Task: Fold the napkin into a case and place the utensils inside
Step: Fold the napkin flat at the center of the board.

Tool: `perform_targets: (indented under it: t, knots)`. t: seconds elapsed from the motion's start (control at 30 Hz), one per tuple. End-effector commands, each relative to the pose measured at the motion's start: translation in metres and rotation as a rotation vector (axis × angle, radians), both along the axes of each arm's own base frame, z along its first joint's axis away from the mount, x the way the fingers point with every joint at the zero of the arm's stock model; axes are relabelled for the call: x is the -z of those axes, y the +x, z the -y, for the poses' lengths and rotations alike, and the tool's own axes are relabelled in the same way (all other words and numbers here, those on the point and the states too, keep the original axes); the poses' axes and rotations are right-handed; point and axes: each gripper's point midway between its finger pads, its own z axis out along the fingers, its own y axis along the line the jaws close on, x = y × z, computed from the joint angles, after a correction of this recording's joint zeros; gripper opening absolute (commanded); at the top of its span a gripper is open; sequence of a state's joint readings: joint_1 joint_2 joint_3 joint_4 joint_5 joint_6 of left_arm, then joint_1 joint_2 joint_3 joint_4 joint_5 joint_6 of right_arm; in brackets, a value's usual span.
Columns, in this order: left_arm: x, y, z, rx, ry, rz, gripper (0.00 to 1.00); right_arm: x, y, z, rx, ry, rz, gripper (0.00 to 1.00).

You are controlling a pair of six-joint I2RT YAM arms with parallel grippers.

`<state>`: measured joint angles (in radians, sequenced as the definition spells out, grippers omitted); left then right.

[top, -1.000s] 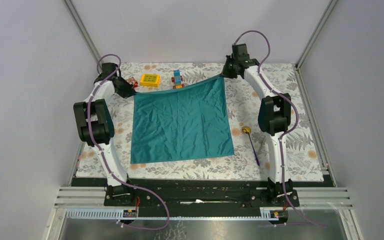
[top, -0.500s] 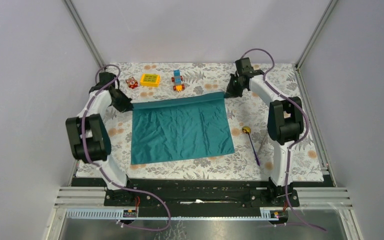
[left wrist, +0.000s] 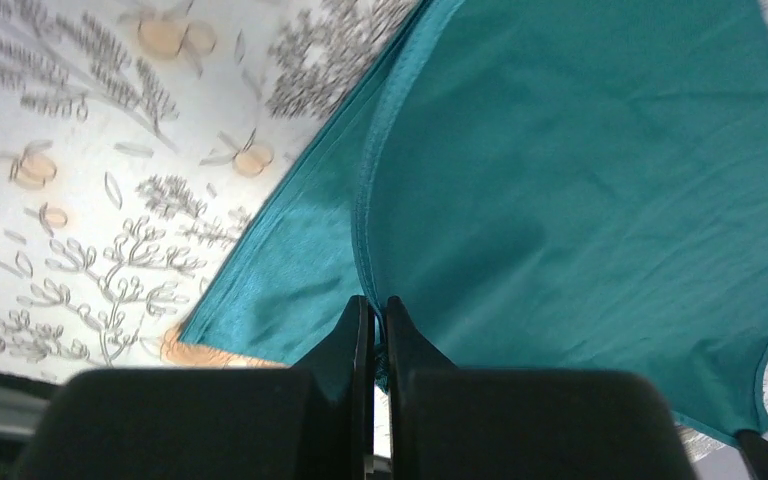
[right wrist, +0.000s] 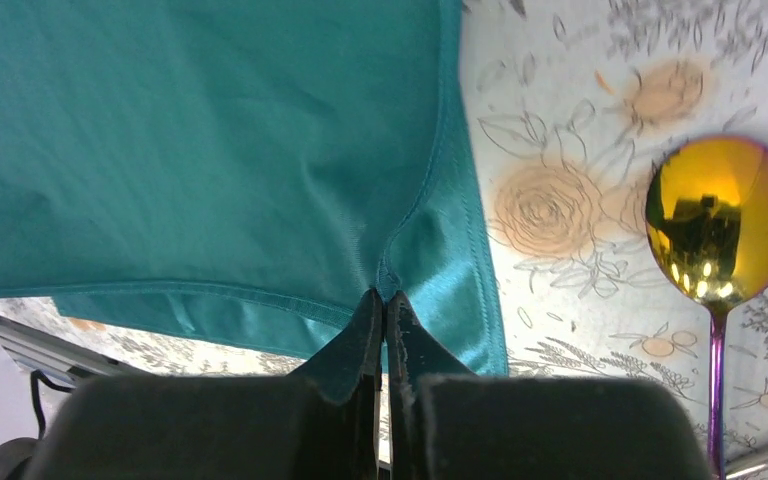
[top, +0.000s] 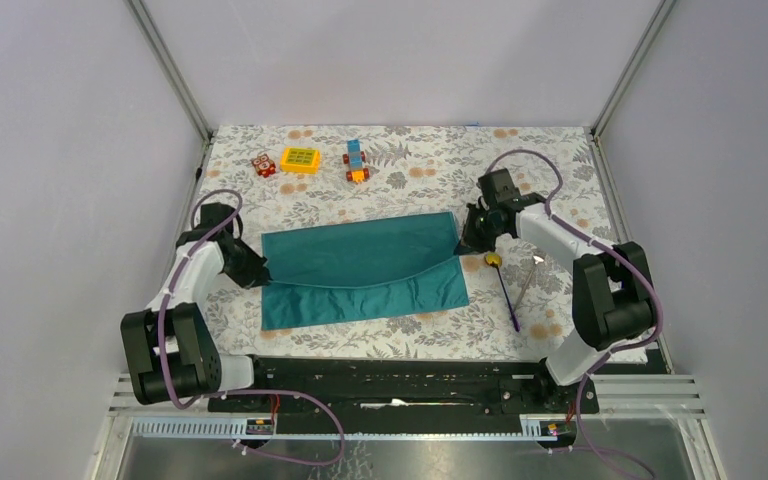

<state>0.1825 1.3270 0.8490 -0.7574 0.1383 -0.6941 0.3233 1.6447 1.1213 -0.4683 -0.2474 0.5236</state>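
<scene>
Teal cloth: the napkin (top: 360, 275) is lying across the middle of the floral table cover (top: 560, 160), its far half doubled over toward the near edge. The upper layer is sagging in a curve over the lower one, and a strip of the lower layer is showing along the near side.
Left gripper: the left gripper (top: 258, 272) is sitting at the napkin's left corner. The left wrist view is showing its jaws pressed together on the hem of the upper layer.
Right gripper: the right gripper (top: 468, 238) is sitting at the right corner, its jaws likewise clamped on the hemmed edge of the upper layer.
Utensils: the purple-handled spoon (top: 505, 290) is lying on the table cover just beside the napkin's right edge, with its gold bowl pointing toward the far side. The slim silvery piece (top: 530, 277) is lying just to the right of it. Neither appears to be touching the cloth.
Bystanders: the toy blocks (top: 305, 160) are standing well apart from the napkin, near the far edge.
Progress: the first fold is looking nearly laid but not let go, and the held edge is not yet meeting the near edge.
Remaining: by my judgement, three steps are waiting: setting this layer down, making further folds to form the case, and picking up both utensils to slide them in.
</scene>
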Motion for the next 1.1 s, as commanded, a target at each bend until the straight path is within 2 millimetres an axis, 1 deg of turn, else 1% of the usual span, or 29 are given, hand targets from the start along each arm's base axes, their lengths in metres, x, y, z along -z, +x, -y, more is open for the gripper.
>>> perform_targets:
  t: [0.0,0.1,0.17,0.27,0.33,0.57,0.7,0.97,1.07]
  knots:
    - [0.004,-0.024,0.010,-0.051,-0.055,-0.064,0.00,0.001,-0.017,-0.004,-0.006,0.034,0.000,0.00]
    - [0.006,-0.035,0.015,-0.060,-0.076,-0.096,0.00,0.007,-0.028,-0.004,-0.009,0.033,-0.008,0.00]
    - [0.006,-0.040,0.009,-0.074,-0.044,-0.120,0.00,0.010,-0.035,-0.001,-0.011,0.027,-0.014,0.00]
    - [0.005,-0.049,-0.006,-0.119,0.044,-0.157,0.00,0.010,-0.044,0.003,-0.011,0.024,-0.013,0.00]
    - [0.006,-0.055,-0.010,-0.144,0.064,-0.186,0.00,0.012,-0.048,0.005,-0.010,0.017,-0.018,0.00]
    - [0.018,-0.073,-0.006,-0.183,0.053,-0.252,0.00,0.020,-0.065,0.008,-0.017,0.021,-0.049,0.00]
    - [0.023,-0.081,-0.004,-0.217,0.043,-0.270,0.00,0.029,-0.076,0.004,-0.028,0.039,-0.069,0.00]
    - [0.035,-0.091,-0.001,-0.236,0.037,-0.302,0.00,0.048,-0.082,0.004,-0.036,0.019,-0.103,0.00]
    - [0.037,-0.092,-0.001,-0.238,0.036,-0.312,0.00,0.051,-0.082,0.006,-0.033,0.010,-0.105,0.00]
